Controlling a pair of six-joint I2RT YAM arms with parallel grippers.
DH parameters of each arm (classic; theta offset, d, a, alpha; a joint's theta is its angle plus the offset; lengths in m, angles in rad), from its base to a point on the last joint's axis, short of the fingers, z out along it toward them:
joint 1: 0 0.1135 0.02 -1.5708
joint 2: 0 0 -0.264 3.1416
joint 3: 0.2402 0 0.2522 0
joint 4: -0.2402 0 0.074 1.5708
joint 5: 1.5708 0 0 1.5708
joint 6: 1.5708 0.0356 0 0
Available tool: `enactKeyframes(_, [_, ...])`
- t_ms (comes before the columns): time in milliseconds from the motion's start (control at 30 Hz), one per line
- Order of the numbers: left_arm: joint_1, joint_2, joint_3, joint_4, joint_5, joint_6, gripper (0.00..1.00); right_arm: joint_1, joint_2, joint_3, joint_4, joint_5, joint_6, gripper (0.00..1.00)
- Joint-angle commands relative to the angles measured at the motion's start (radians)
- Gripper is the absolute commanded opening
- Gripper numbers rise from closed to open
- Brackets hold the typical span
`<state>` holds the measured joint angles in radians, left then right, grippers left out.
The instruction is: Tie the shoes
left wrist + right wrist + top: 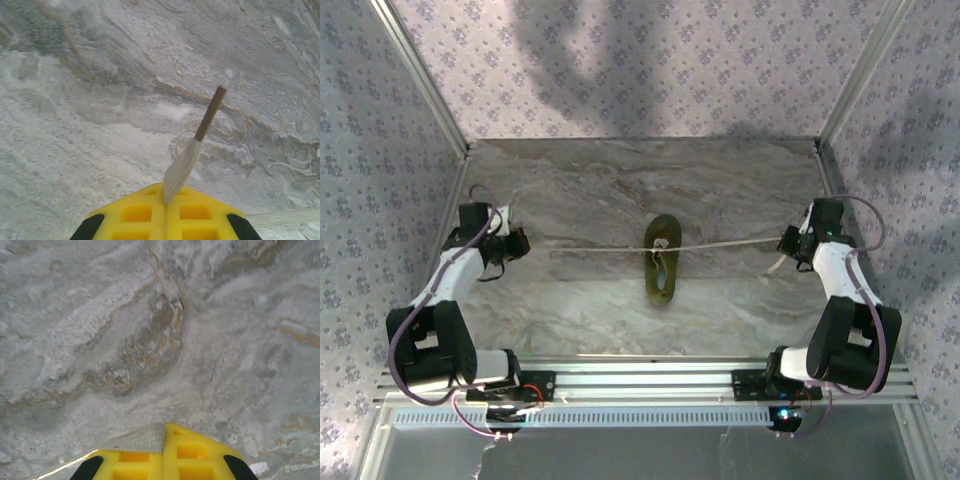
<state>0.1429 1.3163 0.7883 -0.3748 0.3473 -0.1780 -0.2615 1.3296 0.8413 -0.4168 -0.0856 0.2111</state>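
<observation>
A small olive-green shoe (661, 258) lies in the middle of the marbled table, toe pointing away. Its whitish laces (730, 243) stretch taut to both sides. My left gripper (516, 243) is far left of the shoe, shut on the left lace end (182, 165), whose brown tip (210, 113) sticks out past the yellow fingers (135, 212). My right gripper (788, 240) is far right of the shoe, shut on the right lace (137, 438), which drapes over the left yellow finger (120, 460).
Patterned fabric walls with aluminium posts (420, 75) close in the table (620, 180) on the left, back and right. An aluminium rail (650, 375) carrying both arm bases runs along the near edge.
</observation>
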Motion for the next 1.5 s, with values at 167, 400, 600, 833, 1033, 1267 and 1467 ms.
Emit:
enactKeyframes(167, [0.039, -0.004, 0.072, -0.042, -0.011, -0.015, 0.00, 0.030, 0.014, 0.118, -0.031, -0.033, -0.028, 0.00])
enactKeyframes(400, [0.038, 0.084, 0.116, -0.023, 0.010, -0.021, 0.00, 0.063, 0.109, 0.194, -0.038, 0.050, -0.045, 0.00])
enactKeyframes(600, [0.048, 0.108, 0.108, -0.030, 0.001, 0.022, 0.00, 0.003, 0.164, 0.240, -0.057, 0.116, -0.060, 0.00])
enactKeyframes(833, [0.058, 0.140, 0.106, -0.046, 0.002, 0.029, 0.00, -0.007, 0.224, 0.269, -0.070, 0.152, -0.097, 0.00])
enactKeyframes(1033, [0.069, 0.148, 0.109, -0.051, 0.004, 0.033, 0.00, -0.030, 0.265, 0.262, -0.071, 0.172, -0.112, 0.00])
enactKeyframes(1267, [0.073, 0.152, 0.087, -0.052, 0.000, 0.031, 0.00, -0.055, 0.284, 0.252, -0.034, 0.164, -0.091, 0.00])
enactKeyframes(1467, [0.095, 0.147, 0.082, -0.068, -0.010, 0.032, 0.00, -0.068, 0.317, 0.255, -0.033, 0.169, -0.101, 0.00])
